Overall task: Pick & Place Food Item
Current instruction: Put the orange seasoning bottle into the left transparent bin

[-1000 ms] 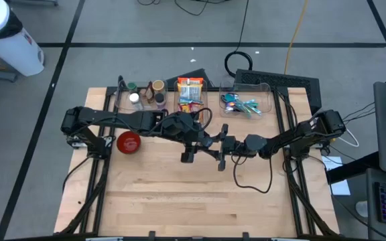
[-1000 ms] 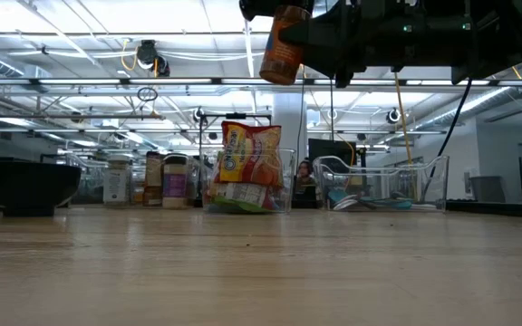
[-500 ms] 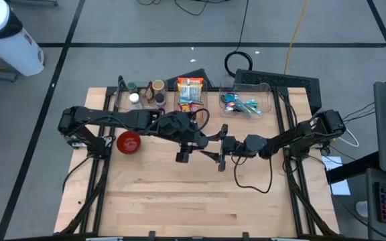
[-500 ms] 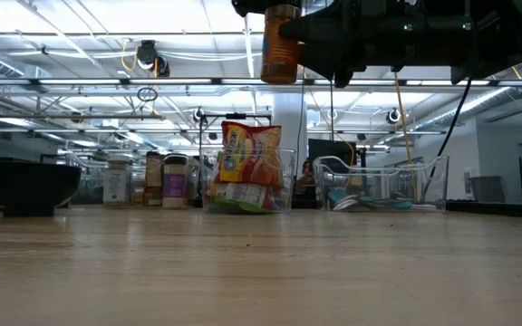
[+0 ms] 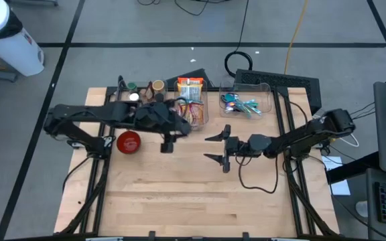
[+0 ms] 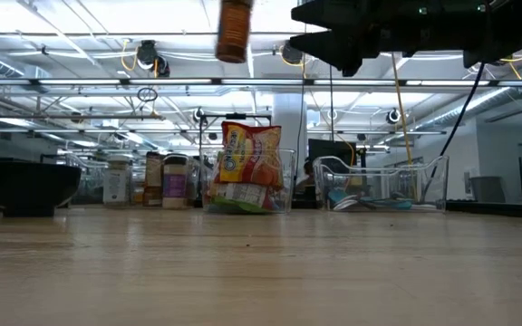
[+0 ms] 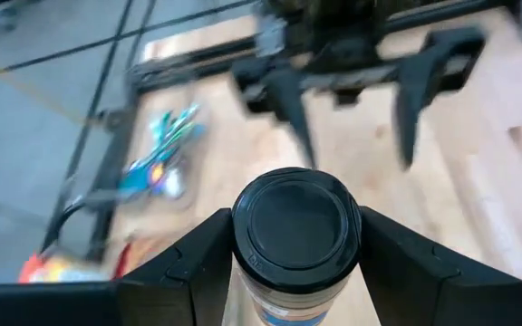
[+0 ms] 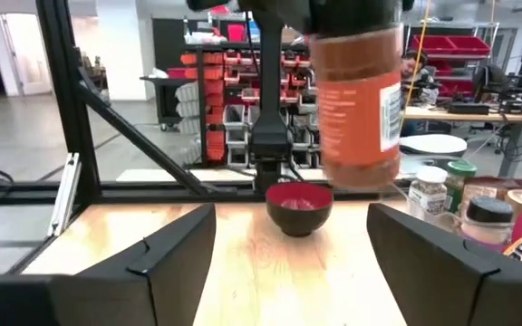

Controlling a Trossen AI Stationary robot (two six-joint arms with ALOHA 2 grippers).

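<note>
A spice jar (image 8: 356, 100) with orange-brown contents and a black lid (image 7: 297, 225) hangs high over the table, and my left gripper (image 5: 168, 138) is shut on it. In the low view only the jar's lower part (image 6: 234, 29) shows, at the picture's top. To its right my right gripper (image 5: 218, 148) stands open, level with the jar and apart from it, its fingers pointing at the jar. Past the jar a red bowl (image 5: 129, 142) rests on the table at the left. My left gripper pinches the jar's upper part, just below the black lid (image 7: 243, 272), between its two fingers (image 7: 198, 267), one on either side. The fingers come slanting down from the table's left. The jar hangs about upright, lifted well clear of the table.
Three clear bins line the far edge: one with spice jars (image 5: 143, 95), one with snack packets (image 5: 191, 94), one with utensils (image 5: 246, 104). The near half of the wooden table (image 5: 193, 201) is bare.
My right gripper has opened and let go of the jar, staying about where it was. My left gripper has carried the jar up and toward the table's left, away from my right gripper. The jar, tilted before, now hangs about upright.
</note>
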